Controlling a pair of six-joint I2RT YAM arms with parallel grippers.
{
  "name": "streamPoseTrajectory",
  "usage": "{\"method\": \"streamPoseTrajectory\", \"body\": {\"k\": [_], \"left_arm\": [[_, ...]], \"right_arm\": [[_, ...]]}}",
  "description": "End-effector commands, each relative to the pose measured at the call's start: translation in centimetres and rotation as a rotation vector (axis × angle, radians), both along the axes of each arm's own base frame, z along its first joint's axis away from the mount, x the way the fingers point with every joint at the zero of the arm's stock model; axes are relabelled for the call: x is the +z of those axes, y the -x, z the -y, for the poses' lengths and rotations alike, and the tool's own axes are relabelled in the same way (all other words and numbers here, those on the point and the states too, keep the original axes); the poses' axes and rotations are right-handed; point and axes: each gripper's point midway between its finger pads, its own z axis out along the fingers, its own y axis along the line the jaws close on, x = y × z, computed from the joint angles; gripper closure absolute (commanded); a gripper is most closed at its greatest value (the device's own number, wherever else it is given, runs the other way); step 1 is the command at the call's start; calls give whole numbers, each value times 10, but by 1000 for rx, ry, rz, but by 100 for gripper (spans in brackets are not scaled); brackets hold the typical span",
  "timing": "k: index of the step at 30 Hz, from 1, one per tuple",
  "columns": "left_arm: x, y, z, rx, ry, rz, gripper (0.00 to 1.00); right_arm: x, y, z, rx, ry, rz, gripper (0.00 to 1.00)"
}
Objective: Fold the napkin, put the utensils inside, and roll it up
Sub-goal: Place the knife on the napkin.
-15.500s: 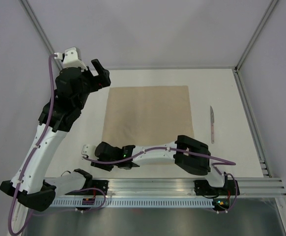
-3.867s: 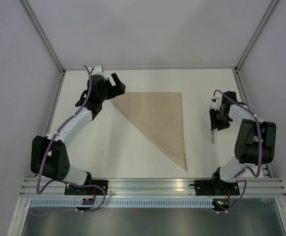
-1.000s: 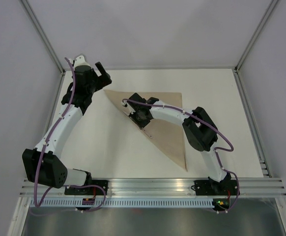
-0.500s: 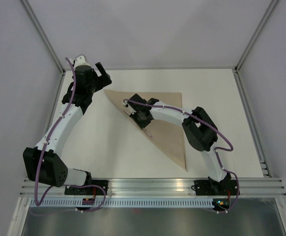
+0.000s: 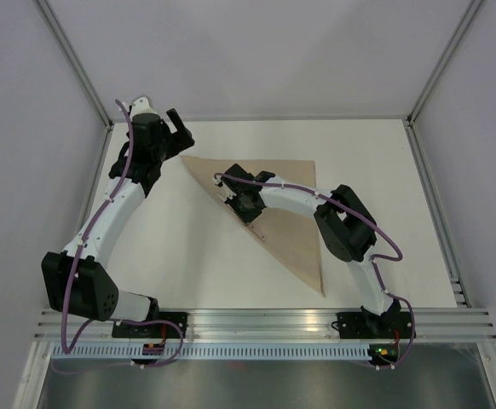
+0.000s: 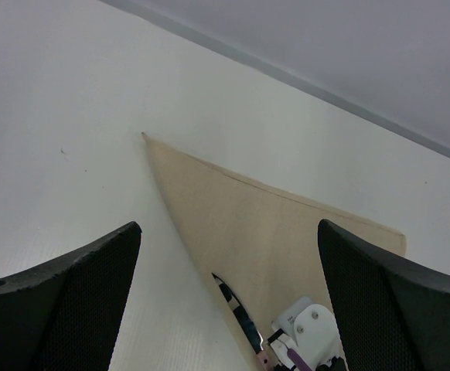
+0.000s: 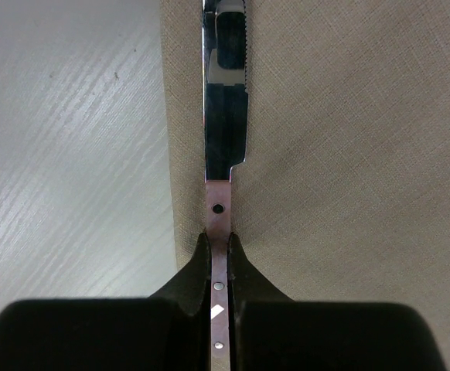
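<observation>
Table (image 5: pixel 188 247) under napkin (image 5: pixel 308 256), knife (image 7: pixel 225 116) seemingly atop

Napkin (image 5: pixel 297 234): plain tan cloth, folded into a flat right triangle on the white counter (image 5: pixel 188 247), mid frame in the top view. Straight edges run along its top and right, the long diagonal edge goes from upper left to lower right, and it has sharp tips at upper left and bottom. One utensil seen: knife (image 7: pixel 225 116), shiny silver blade, serrated near the tip, slim pinkish riveted handle. Handle pinched in the closed right hand (image 7: pixel 221 246). Blade runs parallel to the diagonal edge, just inside it, over the cloth. Contact with cloth unclear.
</observation>
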Motion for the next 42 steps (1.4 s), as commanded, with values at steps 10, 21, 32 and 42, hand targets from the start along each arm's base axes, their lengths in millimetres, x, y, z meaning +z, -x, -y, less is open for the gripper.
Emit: {"method": "streamPoseTrajectory", "body": {"k": [10, 21, 32, 42], "left_arm": [[12, -10, -1, 5, 16, 39, 0], [6, -13, -1, 5, 19, 30, 0], [-17, -32, -5, 33, 20, -5, 0], [-68, -70, -47, 126, 80, -80, 1]], "right_arm": [[-11, 4, 8, -18, 34, -20, 99], [-8, 5, 9, -22, 30, -20, 99], [7, 2, 4, -10, -2, -6, 73], [66, -15, -7, -2, -103, 52, 55]]}}
